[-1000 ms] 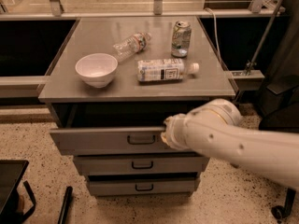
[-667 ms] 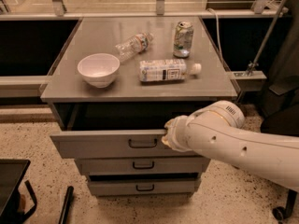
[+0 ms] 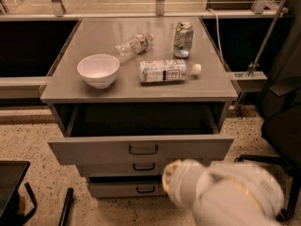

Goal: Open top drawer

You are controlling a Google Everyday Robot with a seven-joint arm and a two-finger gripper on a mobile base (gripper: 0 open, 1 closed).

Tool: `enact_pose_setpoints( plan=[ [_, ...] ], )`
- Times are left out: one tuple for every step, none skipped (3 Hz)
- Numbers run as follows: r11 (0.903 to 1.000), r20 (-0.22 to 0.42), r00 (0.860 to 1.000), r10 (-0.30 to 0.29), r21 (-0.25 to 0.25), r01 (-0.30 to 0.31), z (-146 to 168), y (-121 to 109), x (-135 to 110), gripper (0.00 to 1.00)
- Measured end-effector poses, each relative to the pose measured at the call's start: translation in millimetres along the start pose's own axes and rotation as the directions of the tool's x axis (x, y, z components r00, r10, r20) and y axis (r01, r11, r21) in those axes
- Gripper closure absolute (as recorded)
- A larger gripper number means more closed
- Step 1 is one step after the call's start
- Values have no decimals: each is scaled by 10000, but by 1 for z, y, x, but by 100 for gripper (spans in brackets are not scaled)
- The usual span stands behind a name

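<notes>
Top drawer stands pulled out; the gripper hangs low, off its handle.

Your top drawer (image 3: 94, 149) sits across the middle of the frame, its wide grey front well forward of the cabinet, so the dark inside shows above it. That reads as the job about done. Its small black handle (image 3: 143, 150) is free. The gripper (image 3: 175, 182) is at the lower centre, at the blurred arm's end, in front of the two smaller drawers (image 3: 108, 167). You cannot tell whether it is apart or together.
</notes>
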State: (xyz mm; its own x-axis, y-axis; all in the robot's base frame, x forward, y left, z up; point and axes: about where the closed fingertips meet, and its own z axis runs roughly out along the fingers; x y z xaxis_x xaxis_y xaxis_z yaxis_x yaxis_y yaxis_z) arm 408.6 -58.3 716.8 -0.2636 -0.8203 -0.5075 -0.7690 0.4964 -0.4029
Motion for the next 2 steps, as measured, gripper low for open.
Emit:
enact_pose_setpoints(
  plan=[
    [9995, -350, 9990, -286, -176, 280, -12, 41, 6, 81],
    [9995, -350, 9990, -286, -176, 280, -12, 41, 6, 58]
  ],
)
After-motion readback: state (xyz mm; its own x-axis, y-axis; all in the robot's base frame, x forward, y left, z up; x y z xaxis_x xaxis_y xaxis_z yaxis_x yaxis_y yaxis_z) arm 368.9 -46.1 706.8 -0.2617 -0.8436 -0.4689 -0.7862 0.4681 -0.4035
